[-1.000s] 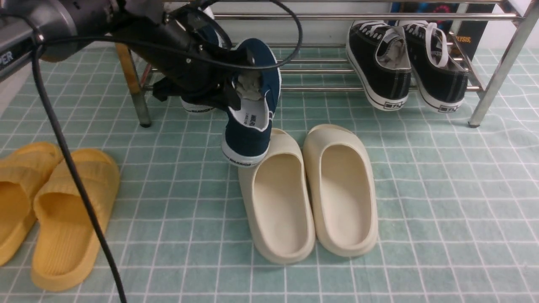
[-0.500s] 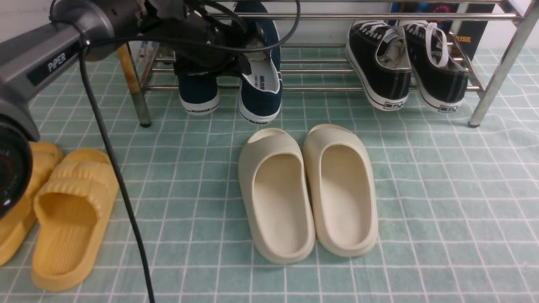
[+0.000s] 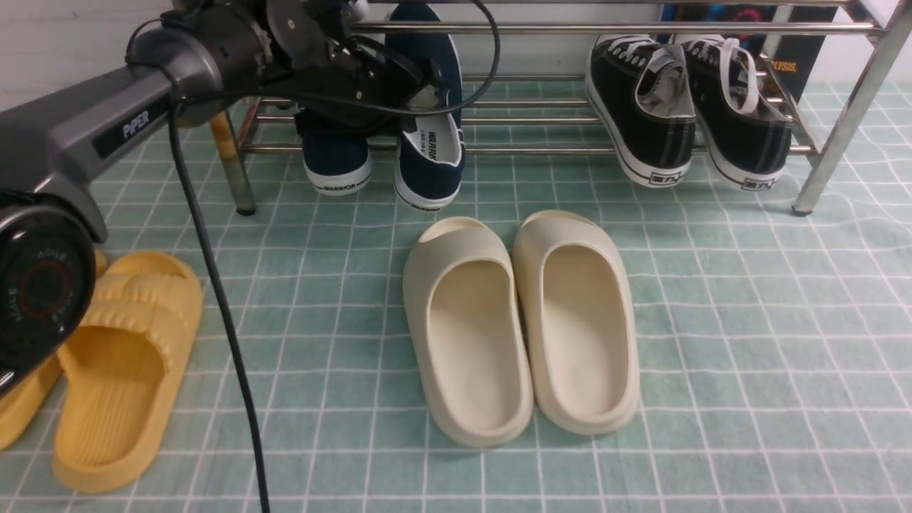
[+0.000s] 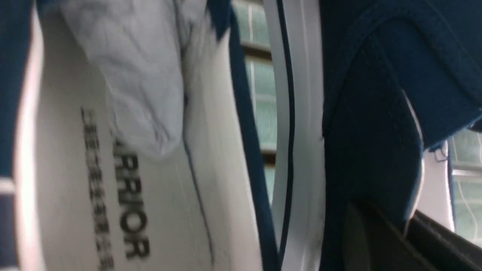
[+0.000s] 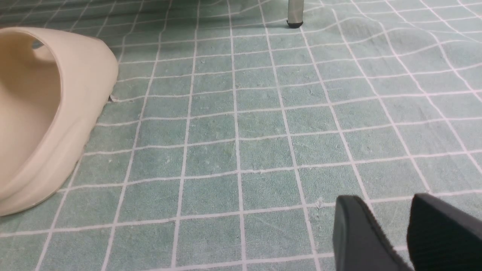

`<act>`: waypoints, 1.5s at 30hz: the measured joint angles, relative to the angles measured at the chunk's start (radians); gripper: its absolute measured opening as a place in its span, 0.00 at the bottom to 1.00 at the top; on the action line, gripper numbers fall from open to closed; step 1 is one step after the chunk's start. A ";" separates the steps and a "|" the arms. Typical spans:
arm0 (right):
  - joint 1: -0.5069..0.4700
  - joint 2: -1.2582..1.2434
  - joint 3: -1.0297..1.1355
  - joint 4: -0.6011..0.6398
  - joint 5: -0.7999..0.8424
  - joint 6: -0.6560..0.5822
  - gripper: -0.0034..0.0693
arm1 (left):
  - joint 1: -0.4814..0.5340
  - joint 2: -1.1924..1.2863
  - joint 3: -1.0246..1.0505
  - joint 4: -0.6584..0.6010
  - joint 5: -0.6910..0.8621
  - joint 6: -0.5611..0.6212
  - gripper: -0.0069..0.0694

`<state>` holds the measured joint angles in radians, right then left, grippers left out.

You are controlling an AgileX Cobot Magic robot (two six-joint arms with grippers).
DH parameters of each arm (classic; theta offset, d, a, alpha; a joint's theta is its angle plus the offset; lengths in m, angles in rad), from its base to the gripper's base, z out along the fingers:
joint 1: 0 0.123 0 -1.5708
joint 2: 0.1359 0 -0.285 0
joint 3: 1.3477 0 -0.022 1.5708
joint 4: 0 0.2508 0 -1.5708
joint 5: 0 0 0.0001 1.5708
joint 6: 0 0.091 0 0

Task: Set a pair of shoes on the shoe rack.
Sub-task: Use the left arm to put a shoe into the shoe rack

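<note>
The shoe rack of chrome tubes stands at the back. Both navy slip-on shoes lie side by side on its lower bars at the left, heels over the front bar. The left shoe is half hidden under my arm. The right shoe shows its white insole and paper stuffing. My left gripper is shut on this shoe's side wall. The left wrist view shows navy fabric with white trim pinched at the gripper. My right gripper hangs open over bare floor, holding nothing.
Two black lace-up sneakers sit on the rack's right half. Cream slides lie on the floor in front of the rack, yellow slides at the near left. A rack leg stands ahead of the right gripper.
My left gripper carried the navy shoe back from above the cream slide onto the rack, beside its mate. The right arm has not moved.
</note>
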<state>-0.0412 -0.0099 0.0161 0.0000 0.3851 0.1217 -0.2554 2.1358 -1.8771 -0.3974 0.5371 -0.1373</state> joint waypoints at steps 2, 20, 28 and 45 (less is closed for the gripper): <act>0.000 0.000 0.000 0.000 0.000 0.000 0.38 | 0.000 0.000 0.000 0.014 -0.028 0.000 0.10; 0.000 0.000 0.000 0.000 0.000 0.000 0.38 | 0.002 0.021 -0.007 0.036 -0.083 0.001 0.25; 0.000 0.000 0.000 0.000 0.000 0.000 0.38 | 0.002 0.014 -0.011 0.032 -0.085 0.005 0.57; 0.000 0.000 0.000 0.000 0.000 0.000 0.38 | -0.018 -0.121 -0.012 0.043 0.275 0.093 0.11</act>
<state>-0.0412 -0.0099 0.0161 0.0000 0.3851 0.1217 -0.2735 2.0149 -1.8890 -0.3541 0.8118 -0.0441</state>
